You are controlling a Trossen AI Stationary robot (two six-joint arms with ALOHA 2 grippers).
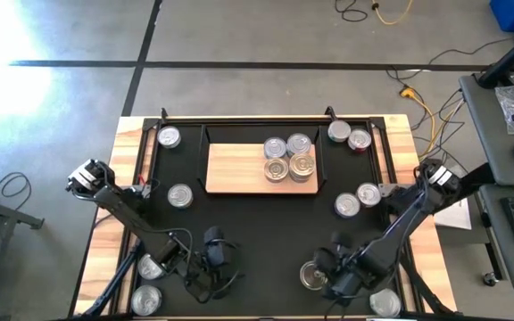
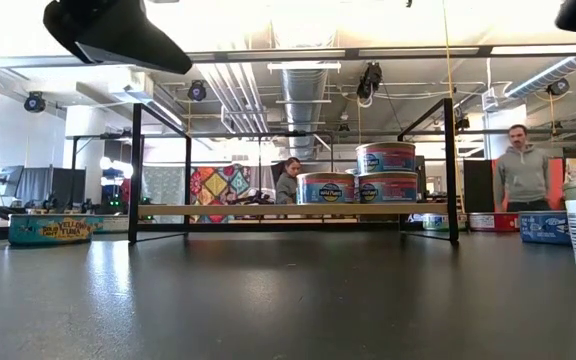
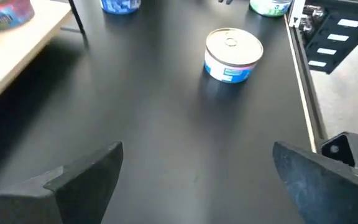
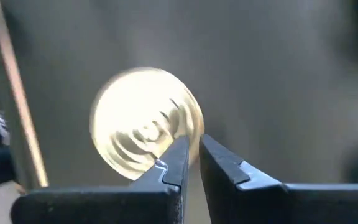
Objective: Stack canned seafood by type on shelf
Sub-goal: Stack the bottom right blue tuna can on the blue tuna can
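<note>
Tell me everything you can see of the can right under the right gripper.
The can is a short round tin with a shiny gold top pressed in rings, standing upright on the black mat near the table's front right. The right gripper hangs just above its rim with its fingers shut, gripping nothing. Its side label cannot be read. No other can touches it.

We see a grey concrete floor crossed by dark tape lines, exposed ceiling ductwork, and two people standing beyond the table.
</note>
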